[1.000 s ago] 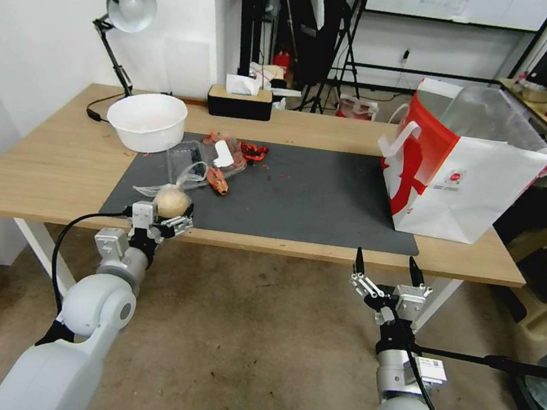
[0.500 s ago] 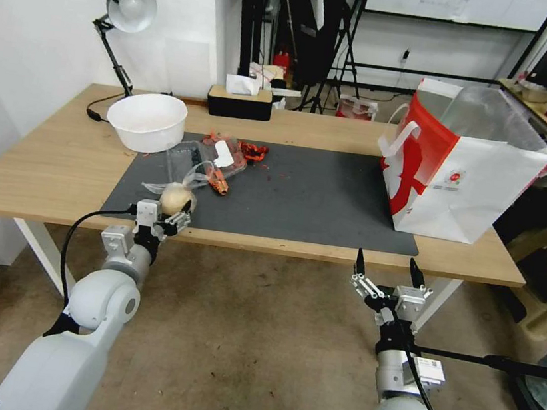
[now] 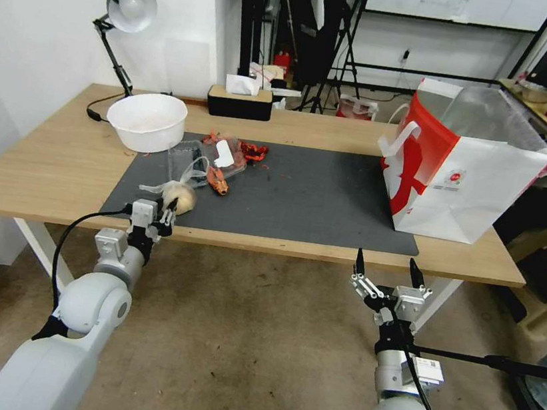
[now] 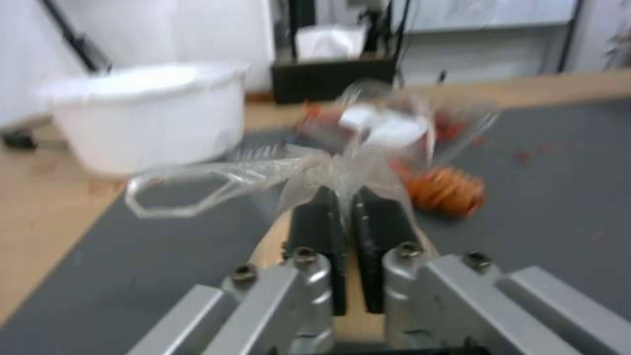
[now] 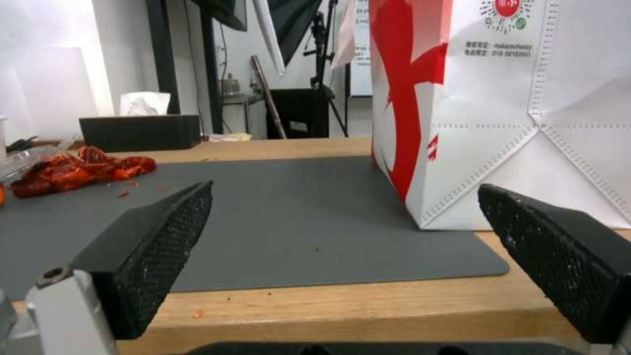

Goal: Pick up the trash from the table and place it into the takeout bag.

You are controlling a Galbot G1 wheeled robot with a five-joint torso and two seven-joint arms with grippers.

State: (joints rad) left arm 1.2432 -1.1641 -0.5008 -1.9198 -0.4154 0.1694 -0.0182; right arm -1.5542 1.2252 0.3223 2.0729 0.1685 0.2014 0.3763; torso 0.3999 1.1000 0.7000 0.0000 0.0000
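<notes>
Standing at about ten o'clock on the long light-wood table [image 3: 43, 165], a round white plastic bowl [image 3: 147, 121] sits just off the far left corner of the large dark grey rectangular mat [image 3: 314, 200]. Near the mat's front left corner, at roughly eight o'clock, the left gripper [image 3: 166, 216] has its two black fingers [image 4: 315, 231] pressed together on the gathered plastic of a clear bag with a tan bun [image 3: 179, 196]; the wrist view shows the crinkled film [image 4: 217, 180] pinched between the pads, with one looped handle trailing off to the side. Whether the bun is touching the mat or just above it cannot be told. Just beyond the bag, toward eleven o'clock, lie a clear plastic tray [image 3: 207, 159] and a scatter of red-orange food scraps [image 3: 252, 151]. A black tissue box [image 3: 239, 101] stands at twelve o'clock by the far edge. Below the table's near edge, at about five o'clock, the right gripper [image 3: 386, 268] hangs with its black textured fingers [image 5: 155, 246] spread wide, gripping nothing. At two o'clock the big white paper takeout bag with a red side panel [image 3: 471, 184] stands upright on the mat's right end, its mouth open.
</notes>
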